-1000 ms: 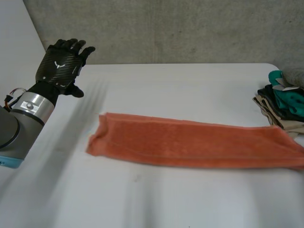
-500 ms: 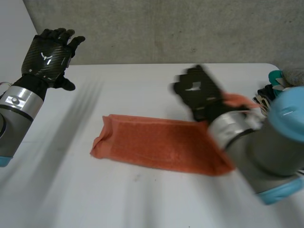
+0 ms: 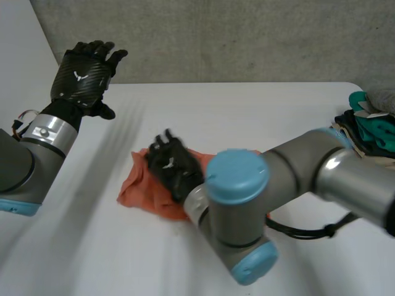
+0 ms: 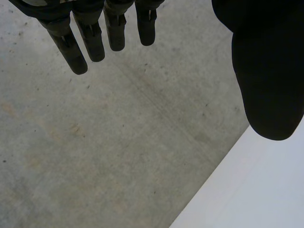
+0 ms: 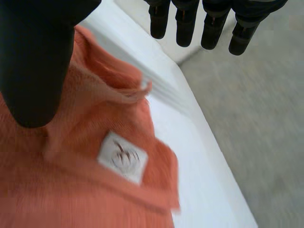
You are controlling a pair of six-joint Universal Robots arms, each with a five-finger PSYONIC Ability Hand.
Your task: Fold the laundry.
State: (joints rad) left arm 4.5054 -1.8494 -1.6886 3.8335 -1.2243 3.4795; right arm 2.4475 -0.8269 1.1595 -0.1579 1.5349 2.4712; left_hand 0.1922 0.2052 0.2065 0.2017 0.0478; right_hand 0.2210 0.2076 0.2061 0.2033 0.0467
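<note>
An orange towel lies on the white table, doubled over on itself. My right hand hovers over its left end, and my right arm reaches across the rest of the cloth. In the right wrist view the hand is open, fingers straight and apart from the thumb. The towel lies loose under its palm with a white label facing up. My left hand is raised off the table at the far left, well away from the towel. Its own view shows it open and empty.
A pile of dark, teal and beige clothes sits at the table's right edge. A grey concrete wall stands behind the table. The right arm's big elbow covers the middle of the table.
My right arm swept from the right across to the towel's left end, bringing the towel's right end over. The hand has opened and the cloth lies loose. The left hand shifted slightly.
</note>
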